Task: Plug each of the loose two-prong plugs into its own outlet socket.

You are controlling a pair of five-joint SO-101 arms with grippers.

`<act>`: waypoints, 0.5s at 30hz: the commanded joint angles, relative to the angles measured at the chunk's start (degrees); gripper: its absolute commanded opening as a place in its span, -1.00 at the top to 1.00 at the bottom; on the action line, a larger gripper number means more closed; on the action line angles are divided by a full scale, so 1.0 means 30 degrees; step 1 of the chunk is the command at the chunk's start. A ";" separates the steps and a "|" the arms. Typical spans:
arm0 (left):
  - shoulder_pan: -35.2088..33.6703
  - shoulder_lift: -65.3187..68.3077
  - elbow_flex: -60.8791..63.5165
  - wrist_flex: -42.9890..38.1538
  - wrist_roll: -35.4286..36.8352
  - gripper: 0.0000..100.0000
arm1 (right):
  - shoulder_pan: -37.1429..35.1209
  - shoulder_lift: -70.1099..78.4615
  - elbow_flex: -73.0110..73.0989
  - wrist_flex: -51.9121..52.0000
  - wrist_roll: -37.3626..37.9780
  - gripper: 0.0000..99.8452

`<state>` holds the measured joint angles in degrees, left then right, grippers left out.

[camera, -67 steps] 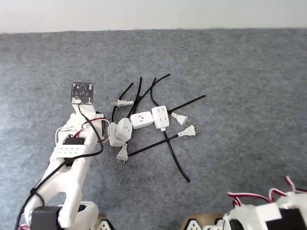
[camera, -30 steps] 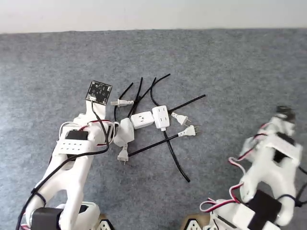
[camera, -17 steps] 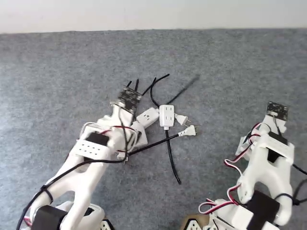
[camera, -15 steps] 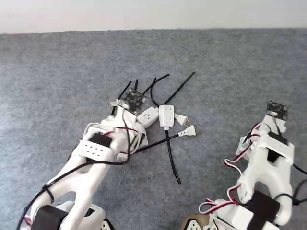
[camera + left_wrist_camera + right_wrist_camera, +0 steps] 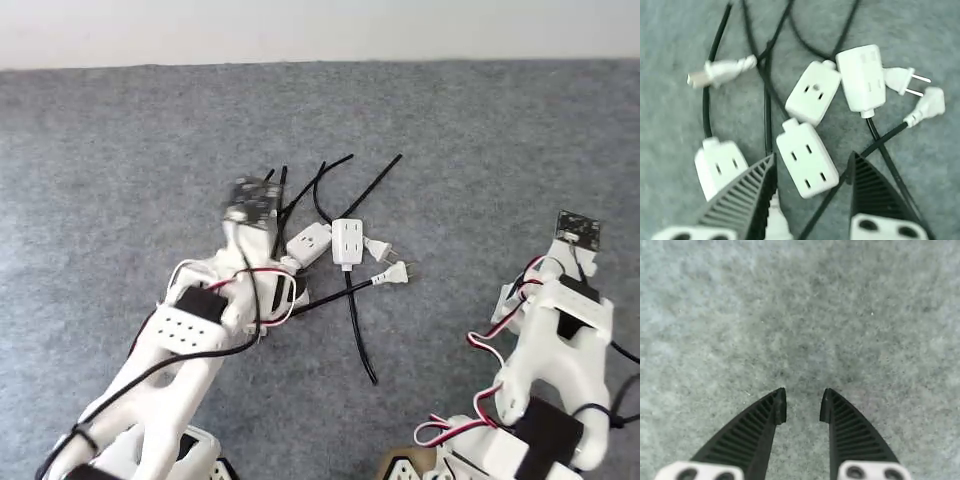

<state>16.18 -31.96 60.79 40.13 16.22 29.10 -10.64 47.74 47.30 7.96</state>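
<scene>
while the left end effector hangs part open, one white outlet socket lies under the gap between its fingers. a loose two-prong plug lies just ahead, off to one side. right end effector: narrow gap, over the grey table, well apart from the cords.

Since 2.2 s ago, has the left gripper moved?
Yes. The left gripper swung right, over the outlet sockets; the rightmost two-prong plug stayed put.
</scene>
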 commanded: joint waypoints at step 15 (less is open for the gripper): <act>0.0879 0.6769 -0.3414 -0.0205 0.7062 0.57 | -0.0454 -0.0190 -0.0147 -0.0454 0.0205 0.75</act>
<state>18.64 -14.46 55.96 36.97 34.95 28.40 -10.64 47.74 47.30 7.96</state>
